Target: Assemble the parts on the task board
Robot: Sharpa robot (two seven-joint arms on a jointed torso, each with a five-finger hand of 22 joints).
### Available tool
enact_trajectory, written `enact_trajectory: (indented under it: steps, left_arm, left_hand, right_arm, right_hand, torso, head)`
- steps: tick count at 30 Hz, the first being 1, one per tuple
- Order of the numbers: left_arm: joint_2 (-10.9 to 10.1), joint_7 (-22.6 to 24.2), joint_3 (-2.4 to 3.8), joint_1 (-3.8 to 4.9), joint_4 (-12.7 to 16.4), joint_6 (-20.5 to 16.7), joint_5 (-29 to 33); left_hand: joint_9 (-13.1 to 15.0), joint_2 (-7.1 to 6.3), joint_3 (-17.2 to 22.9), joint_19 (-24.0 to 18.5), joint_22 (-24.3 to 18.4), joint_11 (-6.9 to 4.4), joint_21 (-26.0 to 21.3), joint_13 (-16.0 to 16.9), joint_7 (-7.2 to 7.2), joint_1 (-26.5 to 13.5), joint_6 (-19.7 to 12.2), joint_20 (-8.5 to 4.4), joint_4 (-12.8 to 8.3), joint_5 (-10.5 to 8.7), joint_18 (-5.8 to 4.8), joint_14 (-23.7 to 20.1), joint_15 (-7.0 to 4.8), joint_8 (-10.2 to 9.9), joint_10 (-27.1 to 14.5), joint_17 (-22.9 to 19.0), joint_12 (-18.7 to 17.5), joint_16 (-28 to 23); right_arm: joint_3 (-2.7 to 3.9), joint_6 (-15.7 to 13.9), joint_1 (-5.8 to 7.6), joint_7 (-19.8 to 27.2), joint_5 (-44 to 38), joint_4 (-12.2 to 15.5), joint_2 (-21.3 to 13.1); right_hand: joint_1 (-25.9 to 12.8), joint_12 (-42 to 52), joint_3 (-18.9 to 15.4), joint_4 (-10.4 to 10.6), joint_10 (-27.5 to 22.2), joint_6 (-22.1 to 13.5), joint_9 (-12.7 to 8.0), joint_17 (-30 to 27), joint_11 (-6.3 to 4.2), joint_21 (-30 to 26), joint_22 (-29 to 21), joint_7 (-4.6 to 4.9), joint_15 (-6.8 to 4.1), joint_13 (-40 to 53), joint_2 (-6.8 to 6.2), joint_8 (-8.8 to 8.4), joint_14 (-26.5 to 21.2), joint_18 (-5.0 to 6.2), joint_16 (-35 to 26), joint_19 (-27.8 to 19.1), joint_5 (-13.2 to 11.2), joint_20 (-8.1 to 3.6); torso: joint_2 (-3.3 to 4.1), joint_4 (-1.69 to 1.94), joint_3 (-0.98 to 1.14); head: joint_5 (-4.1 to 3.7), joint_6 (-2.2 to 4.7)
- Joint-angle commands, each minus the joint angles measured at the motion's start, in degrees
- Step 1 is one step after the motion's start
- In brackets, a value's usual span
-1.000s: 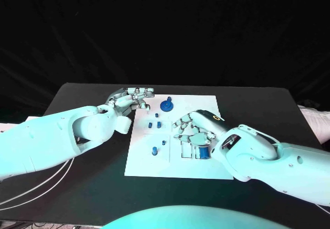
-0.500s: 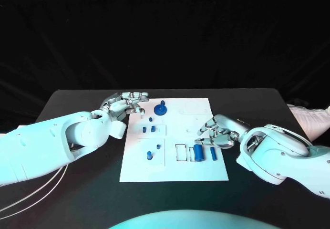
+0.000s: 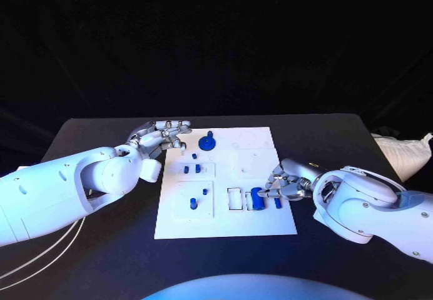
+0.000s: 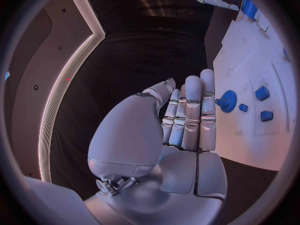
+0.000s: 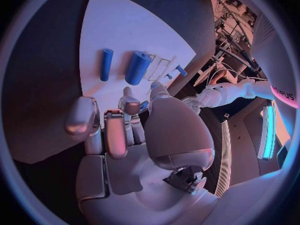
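Overhead, the flat black table [image 3: 108, 244] carried the white rectangular task board [image 3: 226, 215] at its middle, against a dark, unlit background. The board lay flat and square to me, with shallow outlined recesses marked on its face.

The small blue plastic parts were spread across the board. A blue gear with an upright peg [image 3: 208, 144] stood at the far end. Two short blue blocks [image 3: 191, 169] sat side by side in a recess nearer the middle, and one smaller blue piece [image 3: 195, 155] lay between them and the gear. Two blue pins [image 3: 193, 202] stood in the near left recess. A thick blue cylinder [image 3: 257, 199] and a thin blue rod [image 3: 277, 201] lay parallel in the near right area; in the right wrist view they were the thick cylinder [image 5: 137, 68] and the thin rod [image 5: 106, 64], close but apart.

My left hand [image 3: 161, 136] was at the far left edge of the board, beside the gear. Its fingers [image 4: 190, 112] were held straight and close together, gripping nothing, with no visible contact with the gear.

My right hand [image 3: 282, 181] was at the right edge of the board, just beside the rod and cylinder. Its fingers [image 5: 115, 130] were curled inward with nothing between them.
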Motion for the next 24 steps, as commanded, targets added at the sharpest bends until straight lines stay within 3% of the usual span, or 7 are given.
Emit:
enact_trajectory:
  steps: [1,15,24]
  left_arm:
    - [0.06,0.24,0.03,0.00,0.09,1.18,-0.17]
    - [-0.02,0.19,0.03,0.00,0.11,1.25,-0.17]
    - [-0.04,0.10,0.03,0.00,0.11,1.54,-0.17]
  left_hand:
    - [0.01,0.56,-0.10,-0.32,-0.05,0.08,-0.37,0.06,-0.03,0.08,-0.33,0.01,-0.17,0.08,1.09,-0.40,-0.09,0.14,-0.46,-0.05,0.08,0.13]
    - [0.01,0.56,-0.10,-0.32,-0.05,0.08,-0.37,0.06,-0.03,0.08,-0.33,0.01,-0.17,0.08,1.09,-0.40,-0.09,0.14,-0.46,-0.05,0.08,0.13]
    - [0.01,0.54,-0.19,-0.35,-0.08,0.12,-0.40,0.07,0.00,-0.02,-0.44,0.03,-0.17,0.07,1.08,-0.46,-0.07,0.23,-0.60,-0.09,0.21,0.16]
  right_arm:
    - [-0.03,2.07,-0.50,-2.67,-2.04,-0.48,0.74]
    - [-0.06,3.35,-1.58,-2.94,-4.78,-2.73,3.25]
    - [-0.09,4.85,-2.24,-3.01,-7.21,-4.36,4.47]
  right_hand:
    - [-0.62,0.26,-0.46,-0.05,0.25,-0.55,0.10,0.96,-0.16,0.22,0.10,-0.05,0.07,0.11,0.14,0.30,3.50,-0.46,0.21,-0.34,0.24,0.01]
    - [-0.43,0.07,-0.74,-0.25,0.02,-0.58,0.20,1.00,-0.19,0.31,0.27,-0.08,0.05,0.10,0.30,0.52,3.49,-0.49,0.22,-0.32,0.16,0.01]
    - [3.20,0.39,-1.18,-1.17,0.12,-0.98,0.55,1.16,-0.22,0.48,0.58,-0.09,0.03,1.58,0.86,1.27,3.49,-0.53,0.28,-0.39,-0.23,0.00]
  torso:
    - [0.04,-0.02,-0.02]
    - [0.07,-0.09,-0.01]
    - [0.07,-0.04,-0.02]
  head:
    - [0.11,0.04]
    - [0.04,-0.10]
    - [-0.11,-0.13]
